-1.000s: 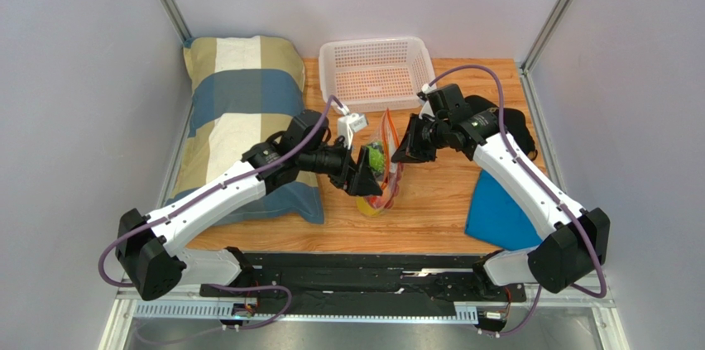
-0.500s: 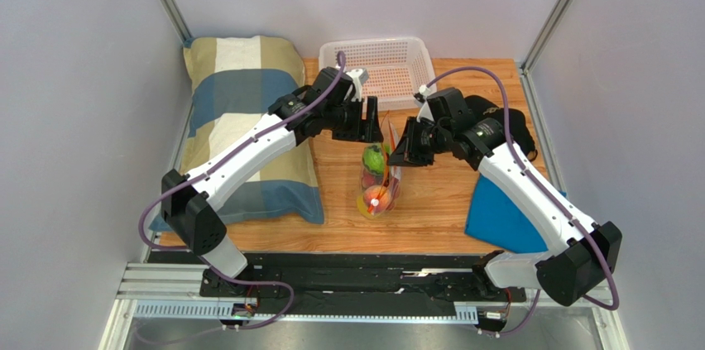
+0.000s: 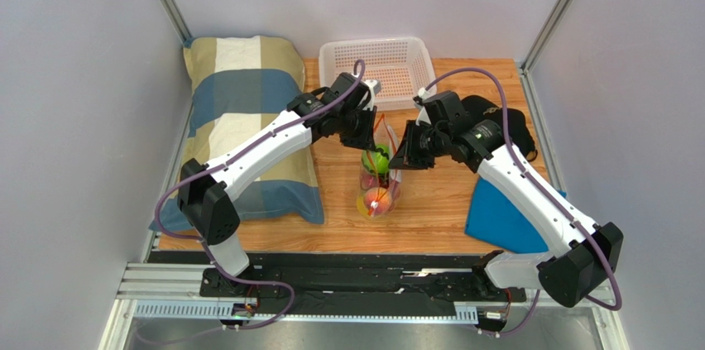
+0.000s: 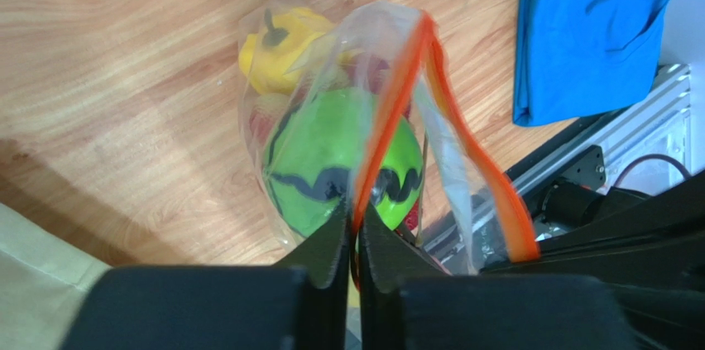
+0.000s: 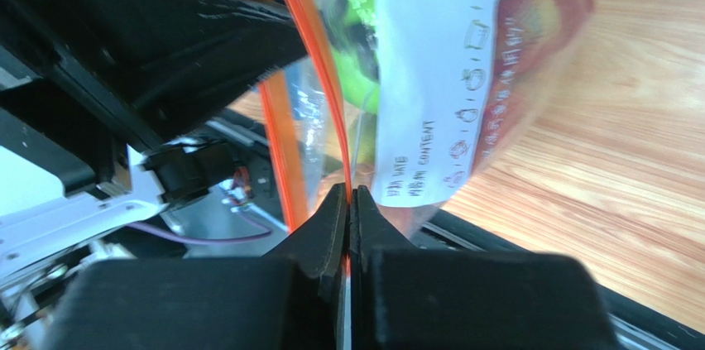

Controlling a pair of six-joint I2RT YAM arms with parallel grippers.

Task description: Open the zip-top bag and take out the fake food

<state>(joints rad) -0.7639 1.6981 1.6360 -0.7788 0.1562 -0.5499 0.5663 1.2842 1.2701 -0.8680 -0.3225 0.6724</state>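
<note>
You are looking at a light-brown wooden tabletop enclosed by plain pale grey walls and slanting aluminium corner posts. To your left lies a blue, cream and tan checked pillow. At the back sits a white perforated plastic basket, and at the right a blue cloth.

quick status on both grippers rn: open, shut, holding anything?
Left gripper: shut on one lip of the zip-top bag.
Right gripper: shut on the bag's other lip.
</note>
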